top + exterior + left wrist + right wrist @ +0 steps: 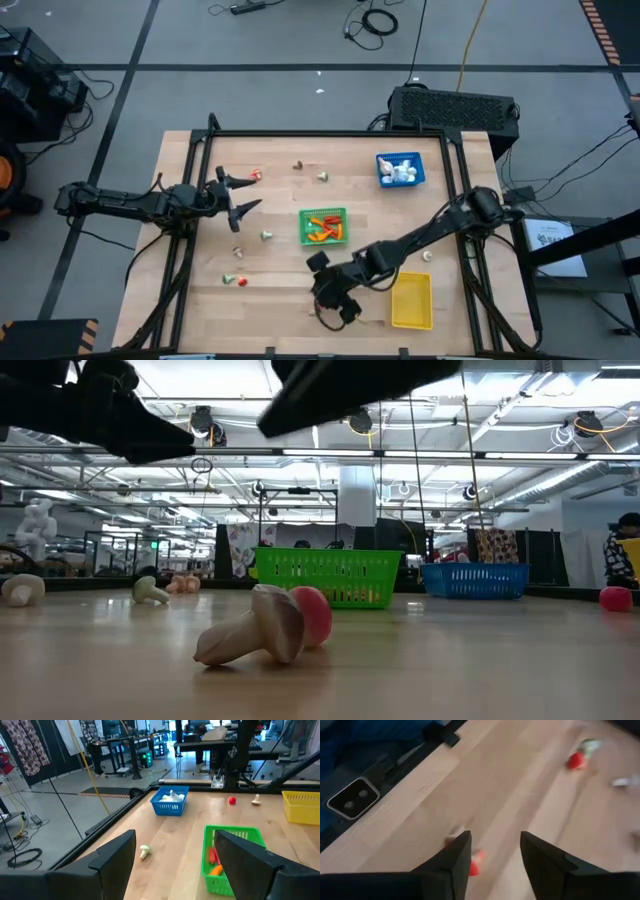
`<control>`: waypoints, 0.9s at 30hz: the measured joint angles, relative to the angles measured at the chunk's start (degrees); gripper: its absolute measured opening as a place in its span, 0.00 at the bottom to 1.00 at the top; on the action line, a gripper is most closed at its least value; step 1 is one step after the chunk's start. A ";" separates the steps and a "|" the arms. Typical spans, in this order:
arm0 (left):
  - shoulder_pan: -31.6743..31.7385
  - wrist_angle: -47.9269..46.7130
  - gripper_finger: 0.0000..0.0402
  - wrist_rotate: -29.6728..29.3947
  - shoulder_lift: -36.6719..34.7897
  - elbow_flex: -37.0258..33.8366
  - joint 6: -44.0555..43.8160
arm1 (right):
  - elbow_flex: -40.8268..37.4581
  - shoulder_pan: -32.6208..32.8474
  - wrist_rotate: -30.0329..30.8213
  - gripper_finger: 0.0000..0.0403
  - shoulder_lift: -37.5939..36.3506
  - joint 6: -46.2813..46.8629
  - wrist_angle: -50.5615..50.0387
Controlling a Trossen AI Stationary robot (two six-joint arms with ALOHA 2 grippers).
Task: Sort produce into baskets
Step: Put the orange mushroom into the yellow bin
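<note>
Bright ceiling lights (585, 425) glare over an evenly lit table (280, 290); shadows stay faint, while the right wrist view blurs, its radish (576, 760) smeared.

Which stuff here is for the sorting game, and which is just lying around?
For the job:
- green basket, with orange and red pieces
- blue basket, with white pieces
- yellow basket
- loose produce on the table, like the mushroom and red piece

Just lying about:
- black box behind the table
- cables on the floor
</note>
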 joint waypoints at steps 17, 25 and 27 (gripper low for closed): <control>-0.02 0.34 0.69 3.42 0.04 0.00 1.57 | -0.02 0.88 0.51 0.59 8.91 -1.85 0.41; 0.04 3.61 0.69 3.45 0.04 0.00 3.07 | -0.01 0.90 1.57 0.55 9.49 -1.85 0.59; 0.04 3.63 0.69 3.44 0.04 0.00 3.26 | 0.04 1.13 1.47 0.54 10.56 -0.64 1.02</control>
